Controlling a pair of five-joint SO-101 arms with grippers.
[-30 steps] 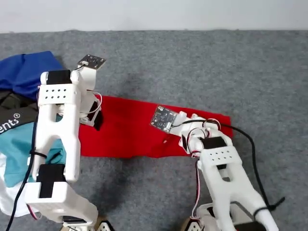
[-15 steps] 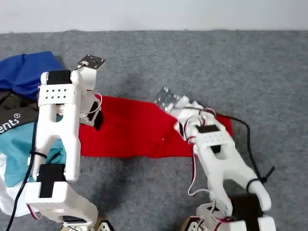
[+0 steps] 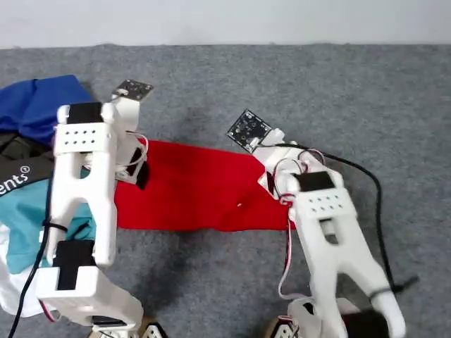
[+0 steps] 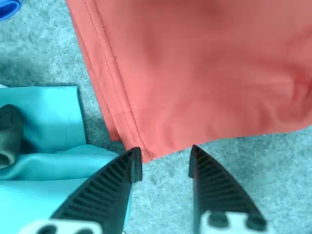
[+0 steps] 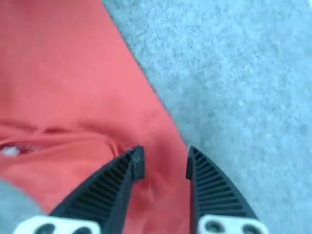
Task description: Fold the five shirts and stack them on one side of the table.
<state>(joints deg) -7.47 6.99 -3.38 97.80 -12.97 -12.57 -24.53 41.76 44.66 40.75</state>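
Lying nearest, beside the base of the left arm, a white cloth [image 3: 10,285] is showing under a teal shirt [image 3: 20,215]. Both are resting at the left edge of the grey table cover [image 3: 394,105]. A little farther, the red shirt [image 3: 194,190] is lying flat as a long strip in the middle of the table, between the two arms.

The left gripper [image 4: 163,161] is hanging with its jaws parted and empty, right over a hemmed corner at the left end of the red shirt. The teal shirt is lying just beside that corner. The right gripper [image 5: 163,163] is also standing open and holding nothing. It is over the right part of the same shirt, near an edge where the red cloth is meeting the grey cover. Some small wrinkles are showing in the cloth beside it.

Farther back on the left, a dark shirt [image 3: 14,165] with white print is touching the teal one. Behind it a blue shirt [image 3: 39,105] is lying bunched, farthest from the arms.
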